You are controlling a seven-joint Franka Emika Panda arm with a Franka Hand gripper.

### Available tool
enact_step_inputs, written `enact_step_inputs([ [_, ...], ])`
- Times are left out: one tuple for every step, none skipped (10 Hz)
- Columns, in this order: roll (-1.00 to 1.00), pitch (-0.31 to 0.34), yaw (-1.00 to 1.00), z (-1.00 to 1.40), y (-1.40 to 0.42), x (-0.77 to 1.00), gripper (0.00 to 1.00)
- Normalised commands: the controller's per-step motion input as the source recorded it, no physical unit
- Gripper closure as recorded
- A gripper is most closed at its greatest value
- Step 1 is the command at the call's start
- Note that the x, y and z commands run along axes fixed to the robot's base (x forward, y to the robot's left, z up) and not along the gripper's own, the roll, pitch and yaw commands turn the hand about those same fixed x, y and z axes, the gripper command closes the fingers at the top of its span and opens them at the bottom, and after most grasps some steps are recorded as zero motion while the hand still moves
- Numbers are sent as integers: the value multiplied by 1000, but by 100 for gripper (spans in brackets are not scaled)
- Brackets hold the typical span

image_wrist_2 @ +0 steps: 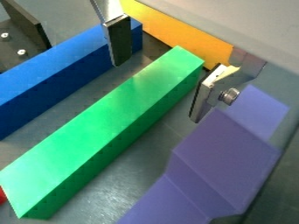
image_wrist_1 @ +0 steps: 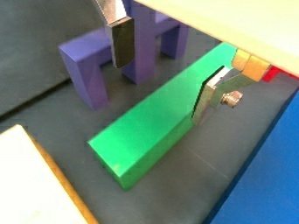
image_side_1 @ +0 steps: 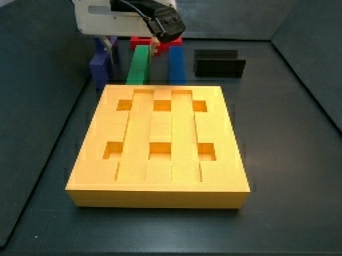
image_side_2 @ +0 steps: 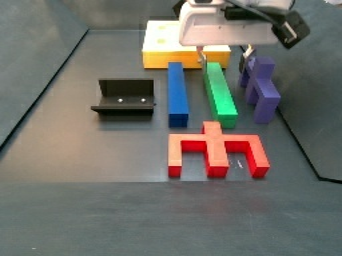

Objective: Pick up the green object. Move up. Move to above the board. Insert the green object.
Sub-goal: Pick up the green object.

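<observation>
In both wrist views the claw [image_wrist_2: 160,72] hangs low over the far end of the green object [image_wrist_2: 111,136], its silver fingers [image_wrist_2: 121,39] spread to either side of the bar and apparently not touching it, so the claw stands open. The bar lies flat on the dark tabletop [image_side_2: 107,200]. Every view shows the blue bar [image_wrist_2: 59,74] just beside it; the purple piece [image_wrist_1: 111,61] shows on its opposite side. A side view alone shows the board [image_side_1: 160,145] whole, its six square holes empty, and another side view the fixture [image_side_2: 123,97] and the red piece [image_side_2: 218,152].
</observation>
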Motion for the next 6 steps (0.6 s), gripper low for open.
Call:
enact_step_inputs([
  [97, -27, 0, -346, 80, 0, 0],
  [77, -7, 0, -360, 100, 6, 0],
  [23, 0, 0, -226, 49, 194, 0],
  [0, 9, 0, -29, 43, 329, 0],
  [0, 0, -9, -46, 11, 223, 0],
  [0, 44, 0, 134, 0, 237, 0],
])
